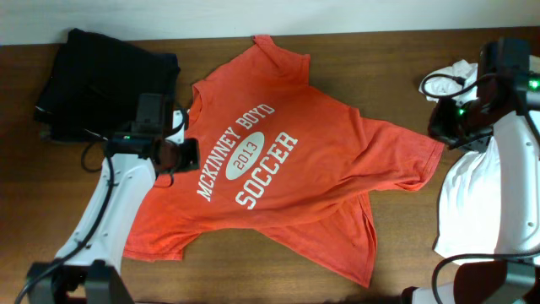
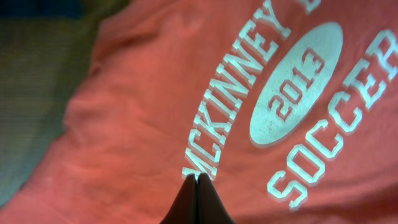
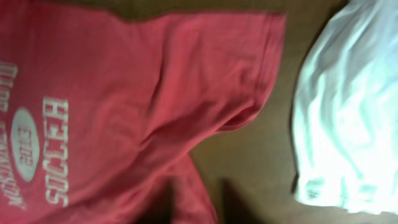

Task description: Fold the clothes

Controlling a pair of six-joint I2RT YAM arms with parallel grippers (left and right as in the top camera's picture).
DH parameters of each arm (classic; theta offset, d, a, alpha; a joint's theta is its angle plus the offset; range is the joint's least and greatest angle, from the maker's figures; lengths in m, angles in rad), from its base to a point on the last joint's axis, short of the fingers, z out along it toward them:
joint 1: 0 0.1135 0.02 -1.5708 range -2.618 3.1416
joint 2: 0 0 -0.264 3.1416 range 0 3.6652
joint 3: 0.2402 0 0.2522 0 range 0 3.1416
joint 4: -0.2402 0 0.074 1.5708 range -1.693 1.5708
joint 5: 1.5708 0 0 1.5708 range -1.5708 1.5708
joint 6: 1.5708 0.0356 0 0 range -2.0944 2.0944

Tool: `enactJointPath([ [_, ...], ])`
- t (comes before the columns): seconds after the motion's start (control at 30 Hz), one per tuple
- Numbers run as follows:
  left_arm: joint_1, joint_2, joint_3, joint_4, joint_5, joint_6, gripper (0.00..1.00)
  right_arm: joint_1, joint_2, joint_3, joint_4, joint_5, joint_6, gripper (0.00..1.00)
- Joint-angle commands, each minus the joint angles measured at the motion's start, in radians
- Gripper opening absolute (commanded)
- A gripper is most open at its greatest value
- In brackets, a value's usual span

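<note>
The orange-red T-shirt [image 1: 287, 160] with white "McKinney Boyd Soccer" lettering lies spread out, chest up, across the middle of the table. It also shows in the left wrist view [image 2: 155, 112] and the right wrist view [image 3: 124, 93]. My left gripper [image 1: 181, 154] hovers over the shirt's left side by the lettering. Its fingers [image 2: 196, 178] are shut with no cloth between them. My right gripper [image 1: 443, 128] is at the shirt's right sleeve. Its blurred fingers [image 3: 199, 200] stand a little apart, closing, over the sleeve's edge. A plain white T-shirt [image 1: 472, 203] lies at the right, also seen from the right wrist [image 3: 348, 112].
A pile of black clothes [image 1: 101, 76] lies at the back left corner. Another bit of the white T-shirt shows at the back right, behind the right arm. Bare brown table [image 1: 405, 245] shows between the orange-red shirt and the white one.
</note>
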Motion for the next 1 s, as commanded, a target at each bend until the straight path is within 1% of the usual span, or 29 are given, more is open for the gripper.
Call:
enactJointPath([
  [0.0, -0.015, 0.074, 0.034, 0.150, 0.007, 0.027, 0.00, 0.070, 0.022, -0.189, -0.005, -0.064, 0.031, 0.04],
  [0.07, -0.015, 0.158, 0.034, 0.206, 0.007, 0.027, 0.01, 0.146, 0.022, -0.411, 0.066, -0.168, 0.029, 0.04],
  [0.1, -0.015, 0.204, 0.034, 0.246, 0.007, 0.028, 0.00, 0.187, 0.022, -0.508, 0.129, -0.177, 0.029, 0.04],
  [0.17, -0.015, 0.289, 0.034, 0.338, 0.007, 0.038, 0.00, 0.234, 0.022, -0.611, 0.203, -0.172, 0.029, 0.04],
  [0.2, -0.015, 0.305, 0.034, 0.357, 0.007, 0.038, 0.01, 0.242, 0.022, -0.645, 0.224, -0.138, 0.042, 0.04],
  [0.23, -0.015, 0.319, 0.034, 0.373, 0.007, 0.038, 0.00, 0.246, 0.022, -0.699, 0.253, -0.100, 0.086, 0.04],
  [0.27, -0.015, 0.327, 0.034, 0.378, 0.005, 0.038, 0.01, 0.246, 0.022, -0.759, 0.291, -0.098, 0.109, 0.04],
  [0.3, -0.015, 0.334, 0.034, 0.382, -0.001, 0.038, 0.00, 0.246, 0.022, -0.857, 0.383, -0.110, 0.120, 0.04],
  [0.33, -0.015, 0.334, 0.034, 0.391, -0.008, 0.038, 0.00, 0.246, 0.022, -0.903, 0.444, -0.119, 0.120, 0.04],
  [0.4, -0.015, 0.334, 0.034, 0.413, -0.047, 0.038, 0.00, 0.246, 0.022, -0.930, 0.492, -0.151, 0.119, 0.04],
  [0.47, -0.015, 0.335, 0.034, 0.424, -0.056, 0.038, 0.01, 0.246, 0.022, -0.930, 0.514, -0.161, 0.118, 0.04],
  [0.5, -0.015, 0.335, 0.033, 0.423, -0.056, 0.038, 0.01, 0.246, 0.022, -0.930, 0.514, -0.154, 0.119, 0.04],
  [0.53, -0.015, 0.336, 0.032, 0.423, -0.056, 0.039, 0.00, 0.246, 0.022, -0.930, 0.507, -0.085, 0.133, 0.04],
  [0.57, -0.014, 0.337, 0.032, 0.422, -0.057, 0.039, 0.00, 0.246, 0.022, -0.930, 0.478, 0.055, 0.224, 0.04],
  [0.6, -0.014, 0.337, 0.027, 0.424, -0.068, 0.076, 0.01, 0.225, 0.022, -0.930, 0.411, 0.176, 0.373, 0.04],
  [0.63, -0.014, 0.341, 0.019, 0.438, -0.114, 0.079, 0.00, 0.204, 0.022, -0.930, 0.402, 0.178, 0.403, 0.04],
  [0.7, -0.014, 0.402, 0.000, 0.540, -0.129, 0.079, 0.00, 0.094, 0.022, -0.930, 0.400, 0.175, 0.418, 0.04],
  [0.77, -0.015, 0.491, 0.000, 0.581, -0.123, 0.079, 0.00, 0.008, 0.022, -0.930, 0.402, 0.156, 0.418, 0.04],
  [0.87, -0.015, 0.569, 0.000, 0.616, -0.124, 0.079, 0.01, -0.090, 0.022, -0.930, 0.380, 0.087, 0.419, 0.04],
  [0.9, -0.015, 0.583, 0.000, 0.615, -0.124, 0.079, 0.00, -0.128, 0.022, -0.930, 0.344, 0.072, 0.467, 0.04],
  [0.93, -0.014, 0.587, 0.000, 0.619, -0.125, 0.079, 0.01, -0.177, 0.022, -0.930, 0.294, 0.087, 0.552, 0.04],
  [0.97, -0.014, 0.587, 0.000, 0.623, -0.124, 0.079, 0.00, -0.257, 0.019, -0.930, 0.260, 0.105, 0.591, 0.04],
])
